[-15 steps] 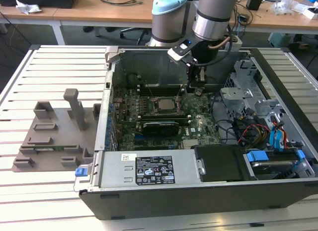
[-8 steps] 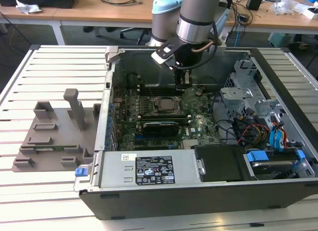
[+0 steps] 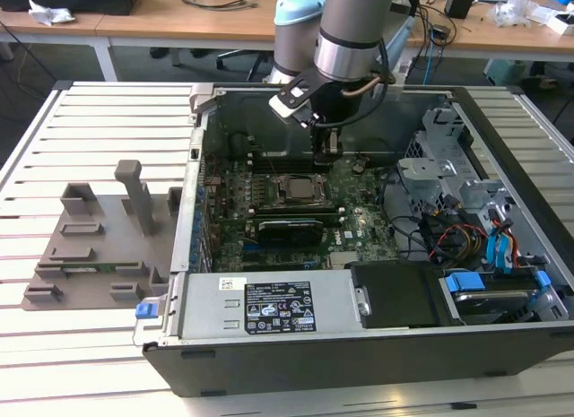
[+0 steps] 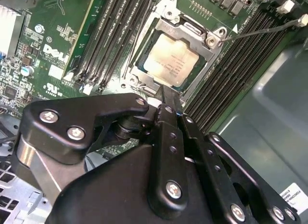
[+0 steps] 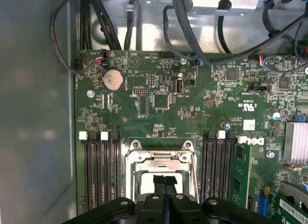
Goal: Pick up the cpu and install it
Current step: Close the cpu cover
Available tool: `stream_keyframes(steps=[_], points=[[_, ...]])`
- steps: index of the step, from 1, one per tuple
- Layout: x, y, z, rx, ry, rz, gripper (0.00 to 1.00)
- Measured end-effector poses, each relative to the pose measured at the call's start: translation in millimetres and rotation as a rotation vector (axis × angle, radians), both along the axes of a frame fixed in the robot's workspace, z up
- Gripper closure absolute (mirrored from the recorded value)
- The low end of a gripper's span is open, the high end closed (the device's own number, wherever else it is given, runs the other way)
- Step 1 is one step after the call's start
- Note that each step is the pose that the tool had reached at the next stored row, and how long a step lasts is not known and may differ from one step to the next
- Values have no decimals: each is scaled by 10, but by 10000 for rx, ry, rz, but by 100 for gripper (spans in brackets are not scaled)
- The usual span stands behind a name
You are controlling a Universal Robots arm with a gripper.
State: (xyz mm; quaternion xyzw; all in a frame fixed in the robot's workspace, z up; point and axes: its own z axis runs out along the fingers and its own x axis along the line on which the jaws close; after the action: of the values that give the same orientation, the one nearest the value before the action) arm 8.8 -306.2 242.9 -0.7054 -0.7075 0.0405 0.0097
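The cpu [image 4: 171, 60] is a pale silvery square lying flat inside the metal socket frame [image 4: 211, 38] on the green motherboard [image 3: 354, 215]; in the exterior view the cpu [image 3: 298, 187] shows at the board's middle. My gripper [image 3: 330, 148] hangs inside the open computer case, just above the board and beside the socket. Its two black fingers are pressed together with nothing between them. In the second wrist view my gripper [image 4: 166, 93] ends at the socket's edge, next to the cpu. In the first wrist view my gripper [image 5: 165, 179] covers part of the socket frame [image 5: 161, 154].
Black memory slots [image 5: 98, 171] flank the socket on both sides. A long black expansion card [image 3: 289, 227] lies across the board. A power supply [image 3: 260, 305], drive cages [image 3: 448, 170] and loose cables [image 3: 448, 238] fill the case. A grey fixture [image 3: 99, 233] sits on the slatted table.
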Motion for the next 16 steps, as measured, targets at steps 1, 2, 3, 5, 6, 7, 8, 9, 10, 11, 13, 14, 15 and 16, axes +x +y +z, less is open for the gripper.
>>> stream_keyframes(steps=[1,2,3,5,6,7,8,9,10,11,13,14,15,16], points=[[-6,0,-3,1,0,0,89],[-12,0,-7,1,-1,0,89],[-18,0,-11,1,0,0,89],[-31,0,-28,1,0,0,89],[-38,0,-45,0,0,0,89],[-45,0,-59,0,0,0,89],[-51,0,-72,1,0,0,89],[-71,0,-102,2,0,0,89],[-96,0,-119,1,0,1,89],[-130,0,-139,1,0,0,89],[-171,0,-162,1,0,-1,89],[-203,0,-184,1,1,1,89],[-220,0,-203,-1,1,-1,89],[-234,0,-227,0,0,-1,89]])
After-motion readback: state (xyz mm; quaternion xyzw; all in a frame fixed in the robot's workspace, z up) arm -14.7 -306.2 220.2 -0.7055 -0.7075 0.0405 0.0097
